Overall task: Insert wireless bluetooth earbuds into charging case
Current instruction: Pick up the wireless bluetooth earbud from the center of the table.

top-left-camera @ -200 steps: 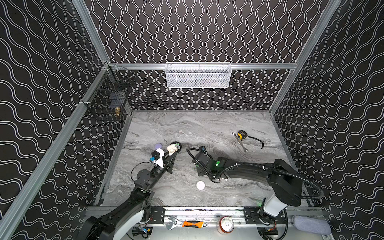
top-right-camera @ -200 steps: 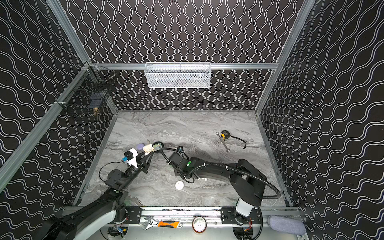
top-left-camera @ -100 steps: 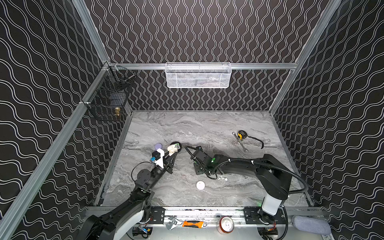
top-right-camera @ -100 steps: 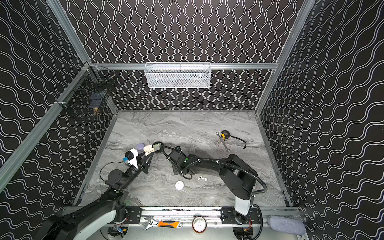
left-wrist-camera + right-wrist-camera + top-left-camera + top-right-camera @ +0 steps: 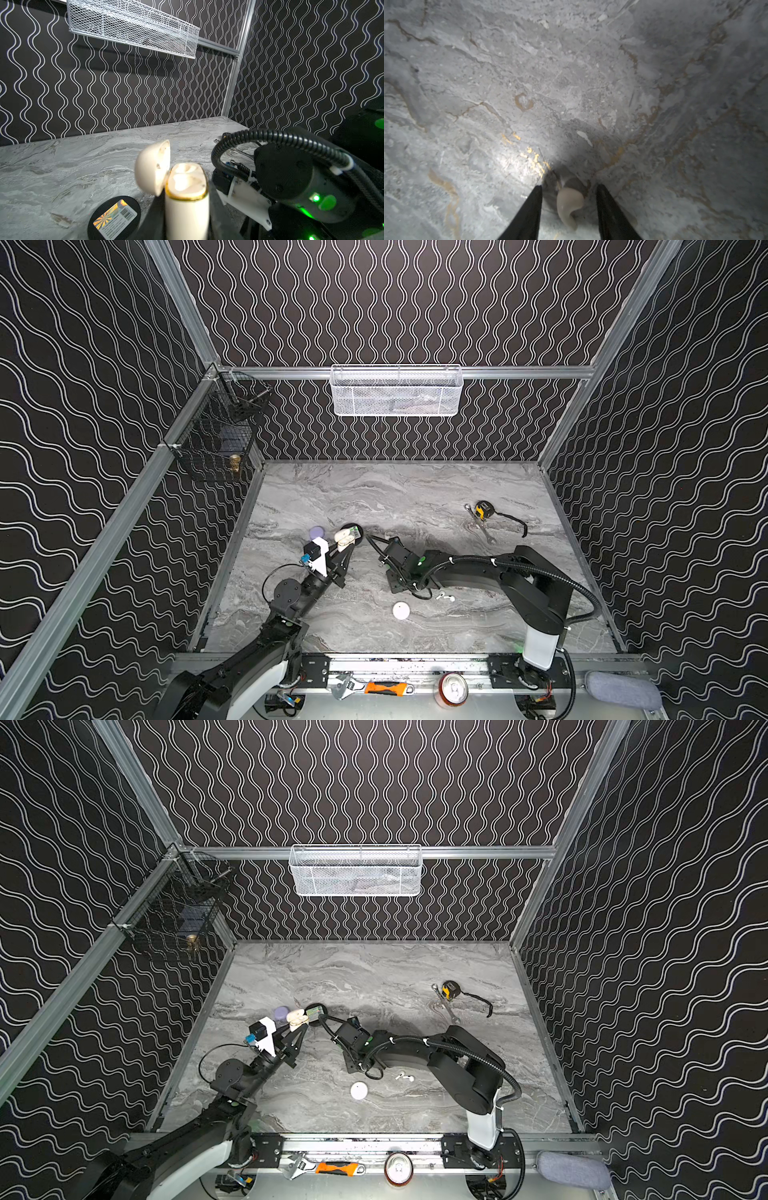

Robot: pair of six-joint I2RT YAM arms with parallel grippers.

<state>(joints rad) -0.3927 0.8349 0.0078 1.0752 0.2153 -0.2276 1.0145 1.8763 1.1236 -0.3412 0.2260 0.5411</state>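
gripping the cream case (image 5: 187, 209) by its body, the left gripper (image 5: 345, 549) is closed tight on it, left of the table's middle. the case's long axis runs along the fingers, with its mouth pointing far and upward and its lid (image 5: 152, 168) hinged open to one side. whether a bud sits inside i cannot tell. a lilac case (image 5: 316, 531) and a black disc (image 5: 352, 531) lie just far of it, so room past the mouth is tight. the left wall (image 5: 199, 556) stands near on that side.

the right gripper (image 5: 569, 186) is down at the table (image 5: 415, 497), near its middle. its fingers (image 5: 529, 214) are parted around a cream bud (image 5: 569, 204) lying on the marble. a gap shows on each side of the bud, so nothing is held. the bud's long axis runs along the fingers, rounded head toward the tips and stem back toward the wrist.

a strip of bare marble separates the two grippers. two white buds (image 5: 444, 596) lie just near of the right forearm. a round white case (image 5: 401, 610) sits near of that gripper, well apart from the cream case.

bare marble runs from the arms to the far wall (image 5: 395, 439), broken only at the far right by a tape measure (image 5: 483, 509) and a wrench (image 5: 484, 529). a metal rail (image 5: 415, 659) bounds the near edge.
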